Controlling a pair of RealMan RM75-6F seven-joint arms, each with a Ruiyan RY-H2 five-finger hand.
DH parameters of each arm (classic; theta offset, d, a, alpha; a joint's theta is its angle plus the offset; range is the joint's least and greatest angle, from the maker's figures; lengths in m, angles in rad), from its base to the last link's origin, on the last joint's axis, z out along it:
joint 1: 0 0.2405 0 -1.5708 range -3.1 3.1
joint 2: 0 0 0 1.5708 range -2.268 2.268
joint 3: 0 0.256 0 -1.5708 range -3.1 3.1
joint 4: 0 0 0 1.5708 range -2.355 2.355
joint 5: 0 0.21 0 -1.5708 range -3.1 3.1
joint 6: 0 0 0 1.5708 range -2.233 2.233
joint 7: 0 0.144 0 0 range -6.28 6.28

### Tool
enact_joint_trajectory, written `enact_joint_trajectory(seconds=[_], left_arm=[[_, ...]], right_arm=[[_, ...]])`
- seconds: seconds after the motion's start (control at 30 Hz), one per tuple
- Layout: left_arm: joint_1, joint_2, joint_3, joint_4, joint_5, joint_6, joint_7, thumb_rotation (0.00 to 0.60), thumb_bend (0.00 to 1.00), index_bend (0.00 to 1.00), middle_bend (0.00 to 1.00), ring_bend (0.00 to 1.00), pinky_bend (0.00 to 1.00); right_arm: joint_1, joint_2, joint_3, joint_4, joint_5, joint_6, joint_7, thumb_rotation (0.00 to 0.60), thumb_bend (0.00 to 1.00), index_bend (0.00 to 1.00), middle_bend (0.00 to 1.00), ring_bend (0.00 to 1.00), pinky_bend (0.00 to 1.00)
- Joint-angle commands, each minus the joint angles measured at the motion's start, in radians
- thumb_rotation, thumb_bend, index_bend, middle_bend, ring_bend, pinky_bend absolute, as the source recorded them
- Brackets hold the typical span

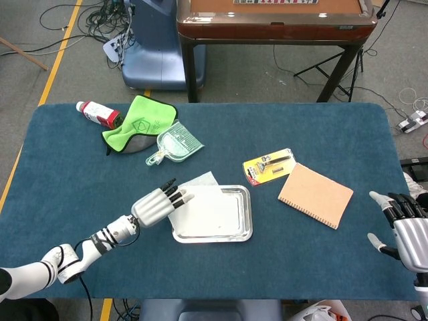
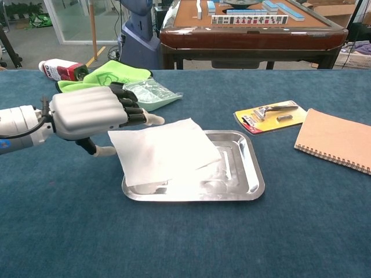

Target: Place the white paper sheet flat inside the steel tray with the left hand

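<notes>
White paper sheet (image 2: 164, 149) lies over the left part of the steel tray (image 2: 250, 174), not flat: its left and far edges ride up over the tray rim and overhang the blue table (image 1: 321, 127). From the head view I see one corner poking past the tray's far-left corner.

My left hand (image 2: 93, 113) sits just left of the sheet, above the table, fingers (image 2: 132, 110) extended toward the paper's upper left edge. Thumb (image 2: 103, 152) is below, near the sheet's left edge. I cannot tell whether any fingertip touches or pinches the paper.

My right hand (image 1: 403, 224) is at the table's right edge, well apart from the tray, fingers spread, holding nothing.

Right of the tray: a razor in a yellow blister pack (image 1: 269, 166), then a tan spiral notebook (image 1: 315, 194). Far left: a clear plastic dustpan (image 1: 175, 142), a green cloth (image 1: 139, 122), a white bottle with red label (image 1: 97, 113) on its side.
</notes>
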Motion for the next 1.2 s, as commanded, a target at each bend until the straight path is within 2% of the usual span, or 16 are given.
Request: enact_joint_trajectory(seconds=[0.03,0.23,0.3,0.37,0.47,0.53,0.63,0.67,0.7,0.8,0.83,0.97,1.07,1.2], left_arm=[[0.029,0.076,-0.046,-0.14,-0.117,-0.084,0.142,0.6,0.26,0.0,0.21,0.22,0.13],[0.063,0.118,-0.097,-0.242,-0.243,-0.09,0.311,0.6,0.25,0.0,0.23,0.24,0.13],[0.075,0.121,-0.118,-0.269,-0.267,-0.065,0.316,0.6,0.25,0.0,0.3,0.3,0.14],[0.082,0.123,-0.131,-0.283,-0.278,-0.05,0.296,0.6,0.25,0.01,0.39,0.39,0.2],[0.082,0.139,-0.158,-0.317,-0.293,-0.053,0.182,0.6,0.25,0.07,0.54,0.52,0.41],[0.076,0.146,-0.17,-0.327,-0.294,-0.065,0.108,0.6,0.25,0.1,0.64,0.62,0.62],[0.055,0.152,-0.184,-0.341,-0.299,-0.113,-0.026,0.589,0.25,0.15,0.84,0.86,0.92],[0.045,0.156,-0.189,-0.348,-0.308,-0.142,-0.065,0.567,0.25,0.16,0.89,0.9,0.95],[0.033,0.159,-0.192,-0.355,-0.323,-0.174,-0.089,0.486,0.27,0.16,0.95,0.96,0.99],[0.003,0.167,-0.197,-0.373,-0.365,-0.253,-0.109,0.284,0.31,0.17,1.0,1.0,1.0],[-0.009,0.167,-0.2,-0.377,-0.385,-0.282,-0.106,0.248,0.32,0.17,1.0,1.0,1.0],[-0.05,0.158,-0.206,-0.386,-0.462,-0.368,-0.085,0.153,0.33,0.17,1.0,1.0,1.0],[-0.086,0.149,-0.21,-0.386,-0.539,-0.427,-0.057,0.119,0.33,0.17,1.0,1.0,1.0],[-0.111,0.138,-0.212,-0.382,-0.598,-0.456,-0.033,0.096,0.33,0.16,1.0,1.0,1.0]], right_arm=[[0.001,-0.002,0.0,0.003,0.0,-0.002,0.003,0.6,0.19,0.17,0.24,0.14,0.17],[0.004,-0.004,0.002,0.008,-0.002,-0.003,0.009,0.6,0.19,0.17,0.24,0.14,0.17],[0.004,-0.004,0.002,0.009,-0.002,-0.002,0.01,0.6,0.19,0.17,0.24,0.14,0.17],[0.004,-0.004,0.002,0.01,-0.002,-0.003,0.011,0.6,0.19,0.17,0.24,0.14,0.17],[0.005,-0.005,0.001,0.01,-0.002,-0.005,0.011,0.6,0.19,0.17,0.24,0.14,0.17],[0.006,-0.005,0.002,0.009,-0.002,-0.005,0.011,0.6,0.19,0.17,0.24,0.14,0.17],[0.009,-0.006,0.002,0.007,-0.004,-0.008,0.007,0.6,0.19,0.17,0.24,0.14,0.17],[0.01,-0.006,0.002,0.006,-0.004,-0.009,0.005,0.6,0.19,0.17,0.24,0.14,0.17],[0.01,-0.006,0.002,0.005,-0.004,-0.01,0.003,0.6,0.19,0.17,0.24,0.14,0.17],[0.01,-0.005,0.002,0.002,-0.002,-0.011,0.0,0.6,0.19,0.17,0.24,0.14,0.17],[0.01,-0.005,0.002,0.001,-0.001,-0.011,-0.001,0.6,0.19,0.17,0.24,0.14,0.17],[0.009,-0.004,0.002,-0.001,0.002,-0.011,-0.003,0.6,0.19,0.17,0.24,0.14,0.17],[0.009,-0.005,0.003,0.0,0.004,-0.011,-0.003,0.6,0.19,0.17,0.24,0.14,0.17],[0.009,-0.006,0.003,0.001,0.006,-0.013,-0.002,0.6,0.19,0.17,0.24,0.14,0.17]])
